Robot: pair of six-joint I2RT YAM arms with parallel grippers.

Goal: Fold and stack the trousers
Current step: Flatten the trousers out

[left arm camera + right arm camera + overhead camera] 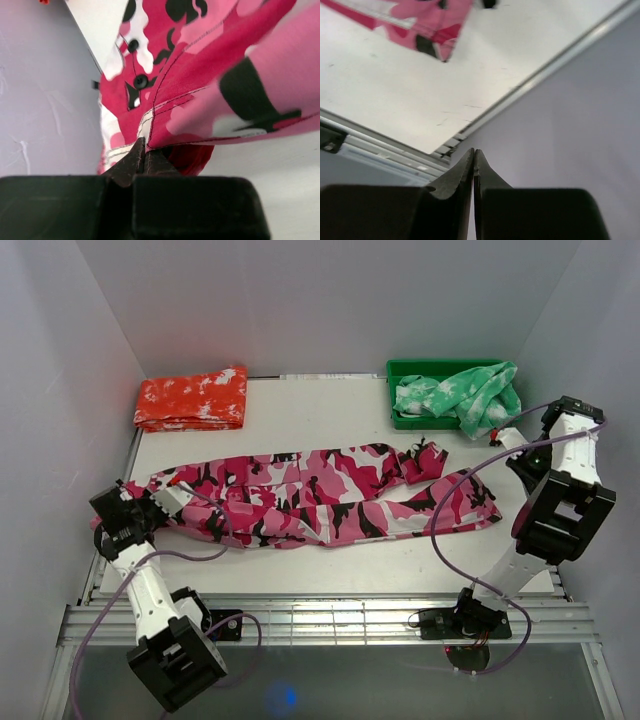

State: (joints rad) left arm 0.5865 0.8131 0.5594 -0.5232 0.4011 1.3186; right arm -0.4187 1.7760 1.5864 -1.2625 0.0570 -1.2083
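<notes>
The pink camouflage trousers lie stretched across the middle of the table, waist end at the left, legs running right. My left gripper sits at that waist end. In the left wrist view its jaws are shut on the seamed edge of the trousers, close to two black buttons. My right gripper hangs at the right side, above the leg ends. Its fingers are shut with nothing between them, and a corner of a trouser leg shows far off on the table.
A folded orange-red garment lies at the back left. A green bin at the back right holds a green garment with white splotches. White walls close in on three sides. A metal rail runs along the near edge.
</notes>
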